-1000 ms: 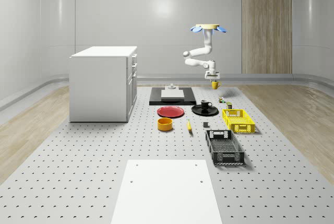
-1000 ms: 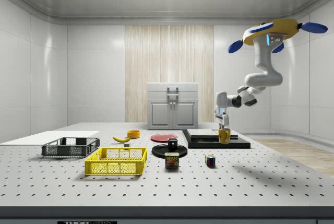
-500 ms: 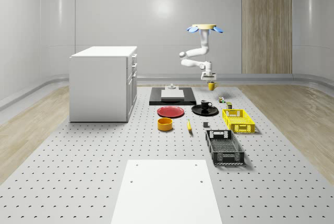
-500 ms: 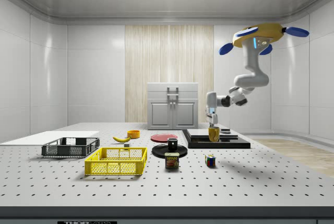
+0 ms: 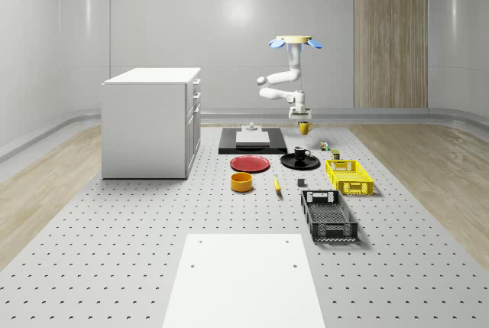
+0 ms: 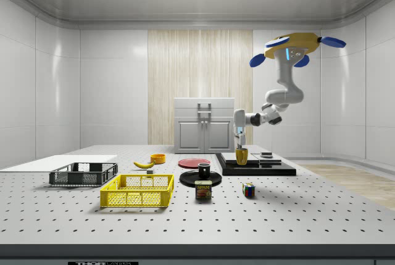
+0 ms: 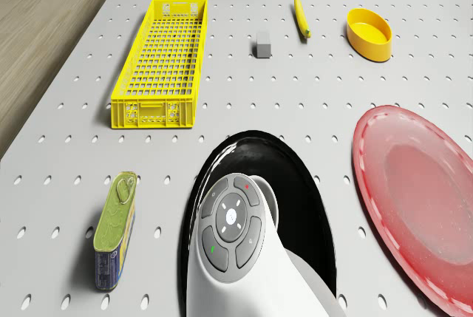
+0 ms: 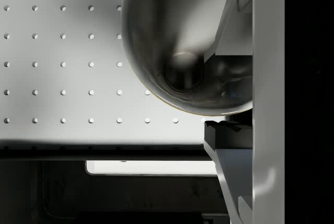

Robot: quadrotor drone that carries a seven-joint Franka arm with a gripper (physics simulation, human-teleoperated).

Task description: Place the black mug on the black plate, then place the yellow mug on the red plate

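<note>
The yellow mug [image 5: 305, 127] hangs in the air with my gripper [image 5: 302, 117] shut on its rim. It is just behind the black plate [image 5: 309, 164] and in front of the dark slab [image 6: 271, 169] in the side view. The wrist view looks down into the yellow mug [image 8: 172, 36]. The black mug [image 5: 301, 153] stands upright on the black plate [image 6: 213, 179]. The red plate [image 5: 250, 164] lies bare beside it, to the whole-scene view's left. The drone [image 5: 294, 40] hovers high above the table's far part, and its arm [image 7: 236, 258] covers part of the black plate [image 7: 314, 184].
A yellow basket [image 5: 349, 176] and a black basket [image 5: 328, 216] lie at the whole-scene view's right. A can [image 7: 114, 232], a cube [image 6: 248, 189], a banana [image 7: 301, 15] and a yellow bowl [image 5: 241, 182] sit near the plates. A white cabinet [image 5: 150, 121] stands at the left.
The drone, arm and held yellow mug have moved steadily toward the left in both the whole-scene and side views, nearer the plates. The black mug and both plates have not moved.
</note>
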